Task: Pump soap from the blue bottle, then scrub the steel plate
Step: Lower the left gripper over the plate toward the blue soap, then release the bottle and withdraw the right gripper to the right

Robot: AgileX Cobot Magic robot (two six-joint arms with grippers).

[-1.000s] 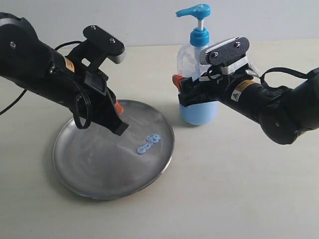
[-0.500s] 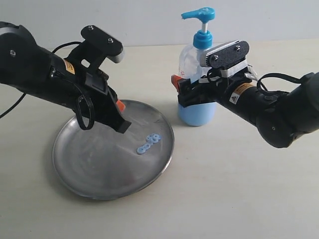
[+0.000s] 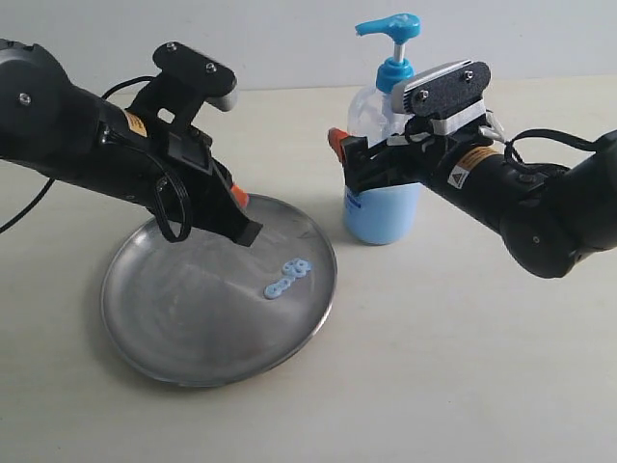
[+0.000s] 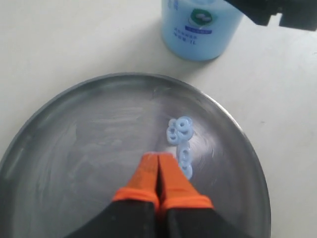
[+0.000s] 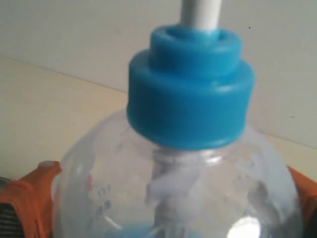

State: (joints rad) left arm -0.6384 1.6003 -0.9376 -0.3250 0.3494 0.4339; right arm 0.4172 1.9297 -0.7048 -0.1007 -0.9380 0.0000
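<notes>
With soap (image 3: 288, 277) on the steel plate (image 3: 174, 338), I am poising my closed left pincer (image 4: 158, 161) to sweep through it, the right pincer (image 3: 381, 159) flanking the blue bottle (image 3: 383, 217) wide, grip unclear.

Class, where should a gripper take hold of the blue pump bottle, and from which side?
Grip the blue bottle by its wide round body, level, from the side away from the steel plate. It stands upright; the pump head looks too narrow to steady it.

The steel plate (image 3: 183, 323) is silver, the soap (image 3: 288, 277) pale blue
</notes>
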